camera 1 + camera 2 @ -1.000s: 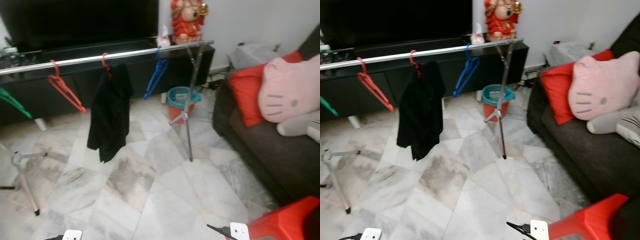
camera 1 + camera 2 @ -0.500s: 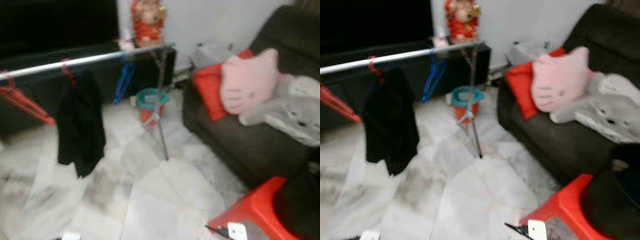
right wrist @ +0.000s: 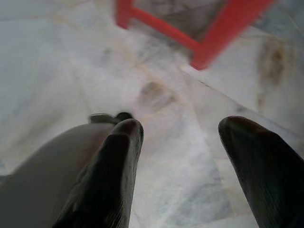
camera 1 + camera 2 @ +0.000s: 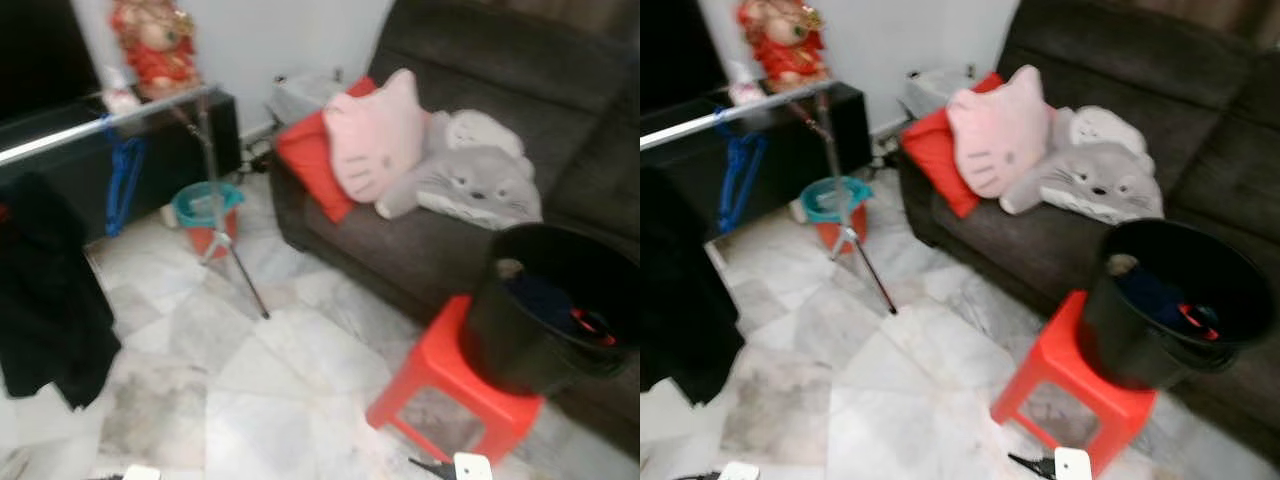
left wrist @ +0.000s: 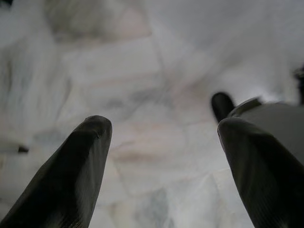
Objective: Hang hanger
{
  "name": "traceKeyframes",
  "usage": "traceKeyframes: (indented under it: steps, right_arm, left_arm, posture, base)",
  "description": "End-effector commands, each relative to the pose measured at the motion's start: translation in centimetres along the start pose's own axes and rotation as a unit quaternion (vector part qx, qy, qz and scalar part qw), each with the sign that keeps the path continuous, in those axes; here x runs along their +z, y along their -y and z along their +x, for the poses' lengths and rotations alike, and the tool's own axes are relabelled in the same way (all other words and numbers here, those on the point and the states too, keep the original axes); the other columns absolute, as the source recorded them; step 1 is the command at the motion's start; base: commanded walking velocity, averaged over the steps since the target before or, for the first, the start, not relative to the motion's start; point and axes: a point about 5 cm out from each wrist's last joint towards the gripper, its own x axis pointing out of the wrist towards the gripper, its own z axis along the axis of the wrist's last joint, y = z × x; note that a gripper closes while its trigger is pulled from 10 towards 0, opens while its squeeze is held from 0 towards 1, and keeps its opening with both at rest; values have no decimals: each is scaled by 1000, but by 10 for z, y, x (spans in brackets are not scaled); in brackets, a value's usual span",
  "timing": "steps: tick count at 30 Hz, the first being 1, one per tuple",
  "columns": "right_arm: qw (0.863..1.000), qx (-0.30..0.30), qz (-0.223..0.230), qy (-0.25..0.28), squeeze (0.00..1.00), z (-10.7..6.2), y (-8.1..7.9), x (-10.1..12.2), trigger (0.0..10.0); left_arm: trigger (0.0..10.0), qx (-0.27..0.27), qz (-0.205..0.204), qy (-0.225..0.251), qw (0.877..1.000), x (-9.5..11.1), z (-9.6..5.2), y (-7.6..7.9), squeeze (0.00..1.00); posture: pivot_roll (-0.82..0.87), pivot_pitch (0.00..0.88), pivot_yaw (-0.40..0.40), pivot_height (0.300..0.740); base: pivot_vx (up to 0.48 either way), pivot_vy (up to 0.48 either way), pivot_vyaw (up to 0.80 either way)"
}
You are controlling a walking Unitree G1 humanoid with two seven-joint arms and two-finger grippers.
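A living-room floor of pale marble tile (image 4: 300, 370) is seen. A black bucket (image 4: 545, 310) is set on a red plastic stool (image 4: 455, 385) at near right, in front of a dark sofa (image 4: 430, 250). Inside the bucket, dark blue cloth and a small red piece, judged to be part of a hanger (image 4: 592, 322), are made out; the frame is blurred and its shape cannot be confirmed.

At far left a silver rail (image 4: 100, 125) on a tripod stand (image 4: 225, 235) is noted. A blue hanger (image 4: 125, 180) is hooked on it, and a black garment (image 4: 50, 290) hangs further left. A teal-and-red pail (image 4: 207, 213) stands behind the stand's legs. Pink and grey plush cushions (image 4: 430, 160) lie on the sofa.

Left gripper (image 5: 164, 156): fingers spread wide apart, nothing between them, pointed at bare floor. Right gripper (image 3: 183, 161): fingers likewise parted and empty, aimed at the floor near the stool's legs.

Handling judgement: a plastic hanger is expected to be light, stiff and somewhat slick, with thin bars that may snag on the cloth in the bucket. It is best taken at the neck just below the hook, so the hook is left free for the rail. No grasp is yet made; the bucket is to be approached first.
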Motion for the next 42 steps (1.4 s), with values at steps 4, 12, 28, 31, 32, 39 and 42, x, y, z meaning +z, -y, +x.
traceKeyframes:
  steps: [4,12,28,31,32,39,42]
  right_arm:
    - [1000,-4,-2,0,0,0,3,1,10000]
    - [1000,-4,-2,0,0,0,3,1,10000]
    - [1000,-4,1,5,0,0,2,2,10000]
    - [1000,-4,1,6,0,0,1,2,10000]
    - [1000,-4,1,6,0,0,1,2,10000]
    - [1000,-2,8,13,0,0,1,2,10000]
    - [1000,-2,11,15,0,0,1,3,10000]
  left_arm:
    - [10000,-4,5,3,1000,0,0,3,0]
    - [10000,-4,10,4,1000,0,0,3,0]
    - [10000,-1,-18,1,1000,-2,0,2,0]
    - [10000,1,-23,0,1000,-3,0,2,0]
    - [10000,1,-23,0,1000,-3,0,2,0]
    - [10000,2,-23,0,1000,-3,0,2,0]
    - [10000,3,-23,-1,1000,-2,0,1,0]
  posture:
    - [-91,0,-20,732]
    - [-89,0,-22,732]
    - [-88,0,-20,732]
    - [-88,0,-20,732]
    - [-88,0,-20,732]
    - [-89,0,-20,732]
    - [-89,0,-21,732]
  base:
    - [0,-230,-705]
    - [0,-97,-700]
    - [0,-32,-435]
    - [0,0,0]
    - [0,0,0]
    - [0,0,0]
    - [84,0,0]
